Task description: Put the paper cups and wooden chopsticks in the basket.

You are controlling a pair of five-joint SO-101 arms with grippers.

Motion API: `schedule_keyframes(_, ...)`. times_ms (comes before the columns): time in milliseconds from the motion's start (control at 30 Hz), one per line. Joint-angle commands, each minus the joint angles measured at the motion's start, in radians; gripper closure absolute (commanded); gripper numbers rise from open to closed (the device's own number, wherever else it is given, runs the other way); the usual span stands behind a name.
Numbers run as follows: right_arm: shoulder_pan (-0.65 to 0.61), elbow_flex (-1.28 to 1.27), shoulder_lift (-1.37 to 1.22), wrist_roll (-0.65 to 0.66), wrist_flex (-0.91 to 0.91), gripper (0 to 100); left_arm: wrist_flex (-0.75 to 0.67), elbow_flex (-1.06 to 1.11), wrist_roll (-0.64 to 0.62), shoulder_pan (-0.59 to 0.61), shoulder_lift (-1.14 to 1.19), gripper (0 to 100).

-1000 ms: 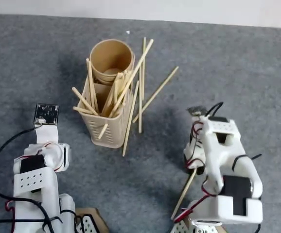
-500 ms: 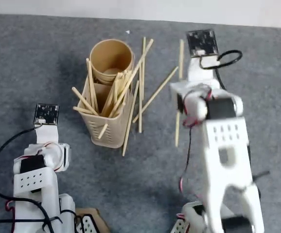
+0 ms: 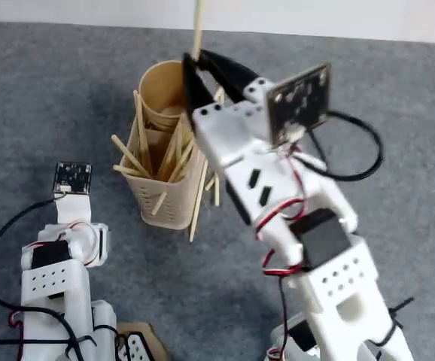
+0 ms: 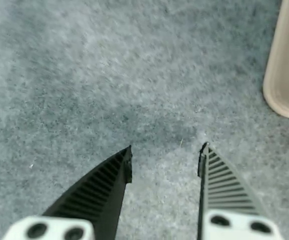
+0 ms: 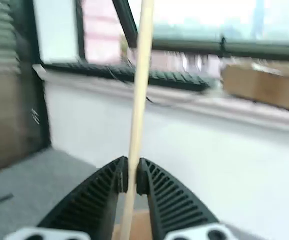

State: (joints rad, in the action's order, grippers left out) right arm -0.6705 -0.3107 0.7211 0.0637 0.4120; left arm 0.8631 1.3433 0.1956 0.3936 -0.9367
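Right gripper [image 3: 196, 60]: pinching one chopstick [image 3: 197, 26] above paper cup [image 3: 156, 86] and basket [image 3: 166, 207]. Left gripper [image 4: 165, 149]: part open, holding nothing. Risk: stick catches cup rim on release, falls outside

Could not follow the held chopstick [image 3: 197, 26] past the top edge of the high view, nor trace its lower end behind the right end effector [image 3: 195, 57] clamped on it. Found part of the rim of the paper cup [image 3: 161, 90] and most of the loose chopsticks [image 3: 197, 214] beside the basket [image 3: 165, 207] covered by the right arm [image 3: 278, 195]. Caught just a rounded corner of the basket at the frame edge in the left wrist view, and made out the room [image 5: 234, 75] in the right wrist view with some blur.
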Motion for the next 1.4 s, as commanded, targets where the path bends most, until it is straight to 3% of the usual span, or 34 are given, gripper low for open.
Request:
schedule_keyframes(0,-0.093,-0.179,0.021,0.005,-0.346,99.3,-0.015,-0.005,0.011,-0.013,-0.001,77)
schedule_keyframes(233,-0.127,-0.372,0.019,0.127,-0.409,99.2,-0.015,-0.005,0.011,-0.013,-0.001,77)
schedule_keyframes(433,-0.122,-0.217,0.01,0.126,-0.127,97.6,-0.015,-0.005,0.011,-0.013,-0.001,77)
schedule_keyframes(500,-0.122,-0.139,0.01,0.071,-0.028,91.5,-0.015,-0.005,0.011,-0.013,-0.001,77)
schedule_keyframes(633,-0.122,0.002,0.008,-0.166,0.117,74.7,-0.015,-0.005,0.011,-0.013,-0.001,77)
schedule_keyframes(800,-0.111,0.136,0.015,-0.184,0.232,74.2,-0.015,-0.005,0.011,-0.013,-0.001,77)
schedule_keyframes(967,0.13,0.248,0.005,-0.193,0.394,74.2,-0.015,-0.005,0.011,-0.013,-0.001,77)
schedule_keyframes(1133,0.341,0.156,-0.064,-0.33,0.519,74.2,-0.015,-0.005,0.011,-0.013,-0.001,77)
schedule_keyframes(1367,0.361,-0.038,-0.375,-0.41,0.516,74.2,-0.015,-0.005,0.011,-0.013,-0.001,77)
